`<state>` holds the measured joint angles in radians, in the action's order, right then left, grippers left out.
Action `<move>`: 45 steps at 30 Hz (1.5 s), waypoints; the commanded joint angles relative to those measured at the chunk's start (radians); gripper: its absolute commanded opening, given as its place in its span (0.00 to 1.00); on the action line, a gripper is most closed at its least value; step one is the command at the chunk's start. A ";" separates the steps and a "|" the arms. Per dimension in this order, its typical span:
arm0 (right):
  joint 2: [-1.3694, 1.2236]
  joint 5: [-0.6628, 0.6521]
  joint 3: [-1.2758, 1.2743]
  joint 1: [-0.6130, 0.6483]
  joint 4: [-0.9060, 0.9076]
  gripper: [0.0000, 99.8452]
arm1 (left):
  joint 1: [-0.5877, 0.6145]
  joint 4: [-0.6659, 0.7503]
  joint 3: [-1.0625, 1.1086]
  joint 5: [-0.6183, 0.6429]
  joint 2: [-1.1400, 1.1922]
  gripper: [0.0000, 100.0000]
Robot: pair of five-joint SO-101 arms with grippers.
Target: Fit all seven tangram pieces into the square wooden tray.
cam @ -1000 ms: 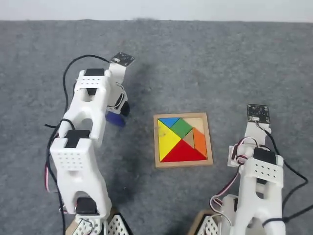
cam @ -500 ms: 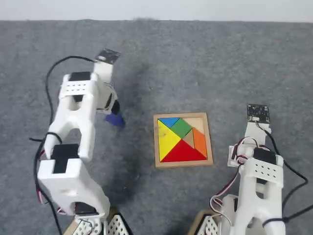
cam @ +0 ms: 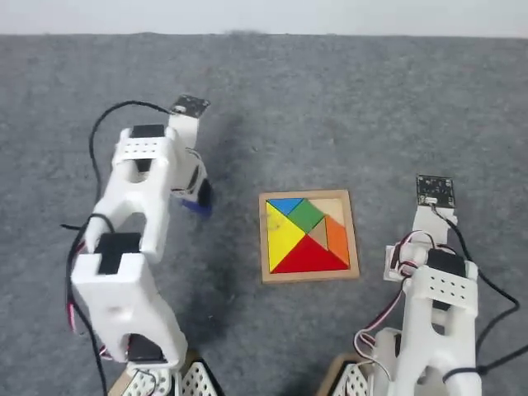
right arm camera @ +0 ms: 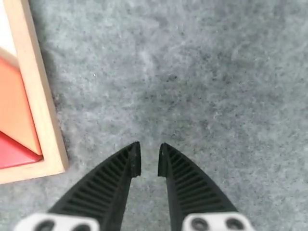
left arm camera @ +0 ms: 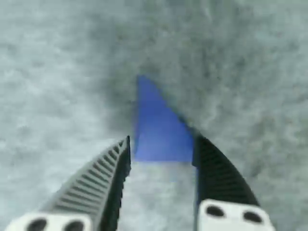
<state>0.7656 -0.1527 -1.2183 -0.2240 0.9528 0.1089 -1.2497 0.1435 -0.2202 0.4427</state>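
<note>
Blue tangram piece, apparently triangular, between left gripper's open fingers, right gripper nearly closed

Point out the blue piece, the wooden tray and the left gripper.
blue piece [left arm camera: 161, 120]: left wrist view, middle of its face.
wooden tray [cam: 313, 277]: high view, rim nearest the arms.
left gripper [left arm camera: 161, 140]: left wrist view, midway between its fingertips.
</note>
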 commanded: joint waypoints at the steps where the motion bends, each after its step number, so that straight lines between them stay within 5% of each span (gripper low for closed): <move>1: 0.024 0.003 0.052 0.005 -0.008 0.07 | -0.035 -0.038 0.013 0.064 0.018 0.20; 12: 0.024 0.002 0.052 0.004 -0.008 0.07 | -0.046 -0.057 0.001 0.095 0.005 0.20; 27: 0.022 0.003 0.052 0.008 -0.007 0.07 | -0.040 -0.041 0.196 0.097 -0.362 0.20; 40: 0.016 0.003 0.052 0.010 -0.007 0.07 | -0.038 0.072 0.225 0.147 -0.130 0.24; 45: 0.018 0.003 0.052 0.010 -0.008 0.07 | -0.064 0.048 0.229 0.146 -0.121 0.18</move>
<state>0.7656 -0.1527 -1.2183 -0.2240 0.9528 0.0721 -1.1976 0.3675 -0.0959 0.3122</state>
